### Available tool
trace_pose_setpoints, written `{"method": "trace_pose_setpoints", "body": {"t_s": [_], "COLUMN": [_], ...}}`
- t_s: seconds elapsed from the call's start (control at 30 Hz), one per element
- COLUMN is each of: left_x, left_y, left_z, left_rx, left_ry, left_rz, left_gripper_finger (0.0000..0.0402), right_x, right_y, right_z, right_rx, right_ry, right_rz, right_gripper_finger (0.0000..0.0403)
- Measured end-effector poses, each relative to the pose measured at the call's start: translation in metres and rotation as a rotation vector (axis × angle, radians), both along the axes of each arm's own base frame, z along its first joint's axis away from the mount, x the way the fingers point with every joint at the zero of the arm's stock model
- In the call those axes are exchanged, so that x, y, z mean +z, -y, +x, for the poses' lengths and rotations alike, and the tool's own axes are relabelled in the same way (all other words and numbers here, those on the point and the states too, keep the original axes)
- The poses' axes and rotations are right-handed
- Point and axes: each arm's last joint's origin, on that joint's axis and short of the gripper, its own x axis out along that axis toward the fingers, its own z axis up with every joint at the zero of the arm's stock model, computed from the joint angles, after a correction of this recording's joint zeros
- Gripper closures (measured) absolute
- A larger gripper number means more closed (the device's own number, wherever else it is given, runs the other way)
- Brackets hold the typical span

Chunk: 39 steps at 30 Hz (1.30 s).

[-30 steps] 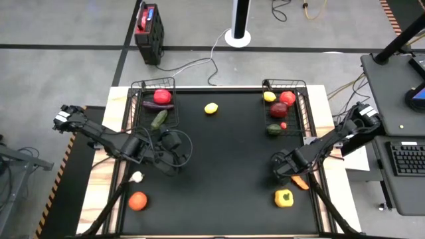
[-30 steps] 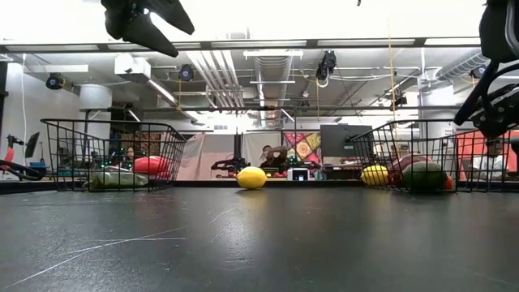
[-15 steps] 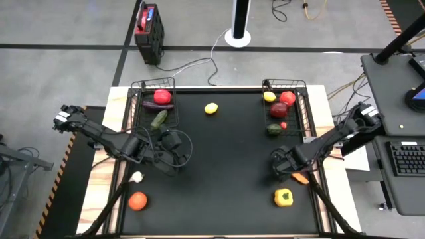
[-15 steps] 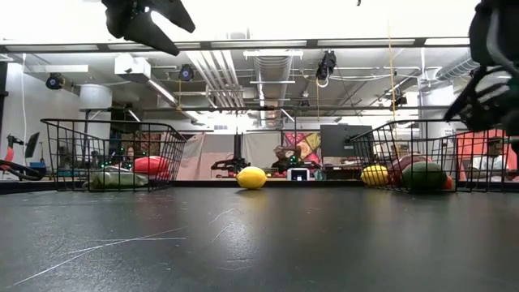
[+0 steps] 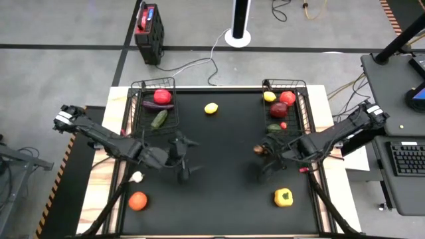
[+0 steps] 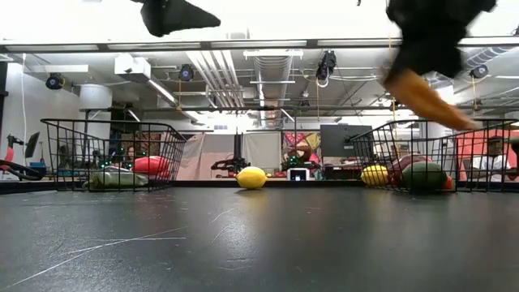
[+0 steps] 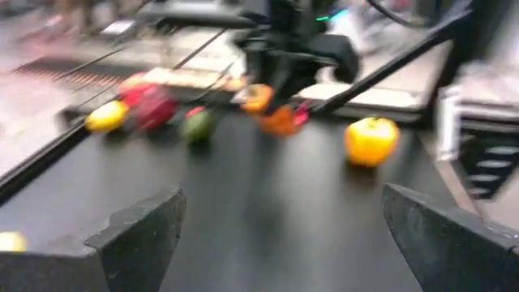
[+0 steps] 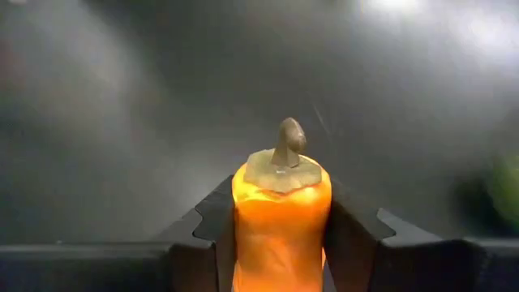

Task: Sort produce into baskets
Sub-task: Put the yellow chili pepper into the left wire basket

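Note:
An orange carrot (image 8: pixel 280 212) with a brown stem is in my right gripper (image 5: pixel 264 152), which is shut on it above the table's middle right. In the low view the carrot (image 6: pixel 423 91) slants in the air. My left gripper (image 5: pixel 184 160) hangs open over the middle left, holding nothing. The left basket (image 5: pixel 136 106) holds a red piece, an eggplant and a cucumber. The right basket (image 5: pixel 304 109) holds several pieces. A lemon (image 5: pixel 211 108), a garlic (image 5: pixel 136 176), a tomato (image 5: pixel 137 200) and a yellow pepper (image 5: pixel 283 197) lie on the mat. My right gripper pinches the carrot's thick end (image 8: pixel 280 243) between its two fingers, one on each side. The carrot lies along the fingers, and its stem end (image 8: pixel 285 144) sticks out past the fingertips. It is lifted clear of the table and tilted.
A red-and-black box (image 5: pixel 149 26) stands on the floor beyond the table. A white post base (image 5: pixel 238 34) is beside it. A desk with a keyboard (image 5: pixel 406 159) stands to the right. The black mat (image 5: pixel 219 199) lies bare between the two arms.
My right gripper has shut on the carrot near the table's right edge. It has lifted the carrot clear of the mat and carried it toward the table's left and far side. My left gripper has moved a little toward the table's right and near edge, still open.

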Motion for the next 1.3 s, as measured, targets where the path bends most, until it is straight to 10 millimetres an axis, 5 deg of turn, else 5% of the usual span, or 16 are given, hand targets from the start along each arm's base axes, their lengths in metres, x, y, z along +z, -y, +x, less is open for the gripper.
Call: {"method": "trace_pose_setpoints", "body": {"t_s": [0.23, 0.43, 0.9, 1.3], "left_x": [-0.019, -0.031, -0.036, -0.029], "left_y": [-0.005, -0.006, 0.01, 0.016], "left_z": [-0.004, 0.002, 0.054, 0.065], "left_rx": [-0.117, -0.12, -0.127, -0.197], "left_ry": [0.225, 0.228, 0.193, 0.212], "left_rz": [-0.045, -0.049, 0.038, 0.062], "left_gripper_finger": [0.0008, 0.0009, 0.0019, 0.0112], "right_x": [0.036, 0.046, 0.053, 0.051], "right_y": [-0.013, -0.018, -0.02, -0.022], "right_z": [0.041, 0.065, 0.109, 0.116], "right_rx": [0.248, 0.389, 0.575, 0.61], "right_ry": [0.46, 0.677, 0.768, 0.747], "right_rz": [-0.167, -0.299, -0.31, -0.362], "right_gripper_finger": [0.027, 0.0269, 0.0268, 0.0257]}}
